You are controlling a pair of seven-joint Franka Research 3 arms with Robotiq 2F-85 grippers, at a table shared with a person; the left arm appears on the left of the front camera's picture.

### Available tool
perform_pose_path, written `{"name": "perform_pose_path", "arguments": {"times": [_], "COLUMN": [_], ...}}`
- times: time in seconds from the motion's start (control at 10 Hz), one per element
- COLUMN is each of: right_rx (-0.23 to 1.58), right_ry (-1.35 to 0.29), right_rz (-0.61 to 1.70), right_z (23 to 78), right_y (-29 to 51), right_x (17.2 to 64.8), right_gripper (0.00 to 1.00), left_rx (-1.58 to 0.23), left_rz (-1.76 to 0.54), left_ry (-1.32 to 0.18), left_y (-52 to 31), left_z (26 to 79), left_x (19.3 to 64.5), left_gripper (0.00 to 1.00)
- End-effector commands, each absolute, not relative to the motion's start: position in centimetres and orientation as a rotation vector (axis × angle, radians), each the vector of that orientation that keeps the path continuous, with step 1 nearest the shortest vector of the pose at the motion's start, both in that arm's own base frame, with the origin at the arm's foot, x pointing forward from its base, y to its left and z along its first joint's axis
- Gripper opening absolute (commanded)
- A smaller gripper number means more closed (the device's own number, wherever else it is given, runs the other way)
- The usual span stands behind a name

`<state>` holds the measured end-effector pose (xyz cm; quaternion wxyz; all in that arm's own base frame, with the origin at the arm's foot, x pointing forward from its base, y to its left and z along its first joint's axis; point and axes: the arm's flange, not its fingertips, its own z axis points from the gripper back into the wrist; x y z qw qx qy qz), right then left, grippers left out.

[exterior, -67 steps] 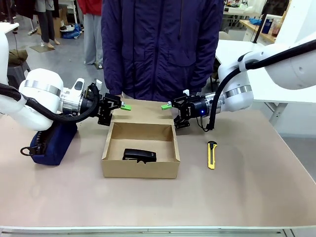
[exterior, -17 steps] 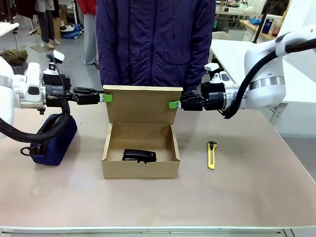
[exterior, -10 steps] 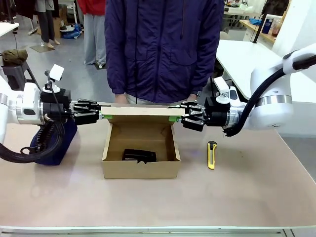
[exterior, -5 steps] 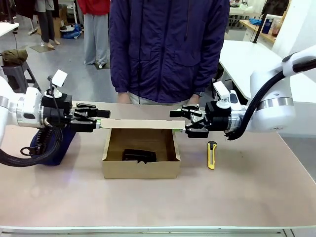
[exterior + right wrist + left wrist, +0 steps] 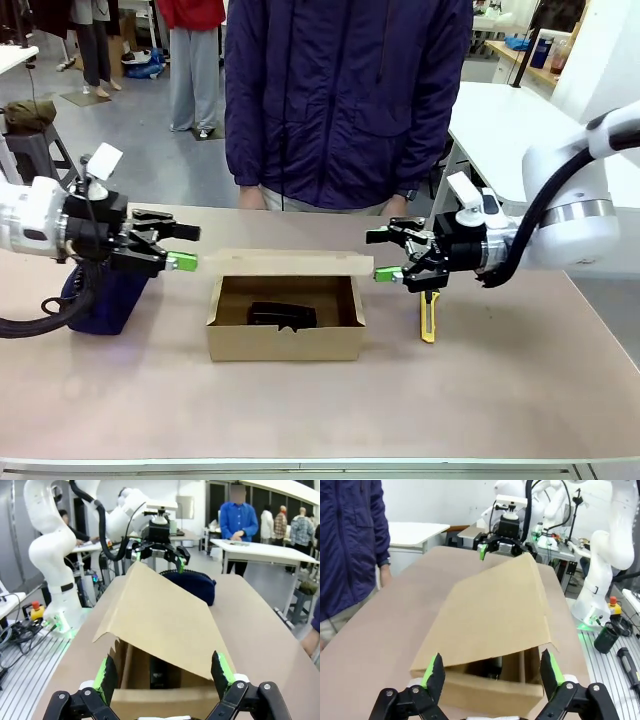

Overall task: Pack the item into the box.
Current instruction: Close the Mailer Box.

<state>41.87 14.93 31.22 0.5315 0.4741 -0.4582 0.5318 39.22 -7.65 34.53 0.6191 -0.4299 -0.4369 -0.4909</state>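
The box is shown front wall nearest. The item is seen inside, its long axis parallel to that wall. At the ends of the half-lowered lid flap, the left gripper and right gripper are spread wide, grasping nothing.

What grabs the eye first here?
The brown box sits mid-table, its lid flap hanging half-lowered over the black item inside. The left end effector and right end effector are open, one at each end of that flap, not gripping it. A person in a dark blue jacket stands at the table's far side.
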Motion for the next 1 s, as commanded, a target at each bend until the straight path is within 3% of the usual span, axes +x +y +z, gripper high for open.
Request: {"name": "perform_pose_path", "arguments": {"times": [0.0, 0.4, 0.9], "right_rx": [1.097, 1.118, 1.181], "right_ry": [-1.081, -1.207, -1.045], "right_rz": [1.227, 1.015, 0.989], "right_z": [31.9, 34.5, 34.1], "right_y": [12.6, 12.8, 19.4], "right_x": [40.9, 41.3, 42.0], "right_gripper": [1.00, 1.00, 1.00], "left_rx": [-0.962, -0.964, -1.044], "left_rz": [-1.082, -0.991, -1.153], "left_ry": [-1.051, -1.312, -1.210], "left_y": [-4.5, -4.7, -12.0], "left_z": [35.9, 38.1, 35.3], "left_x": [37.4, 38.3, 39.0], "left_gripper": [1.00, 1.00, 1.00]}}
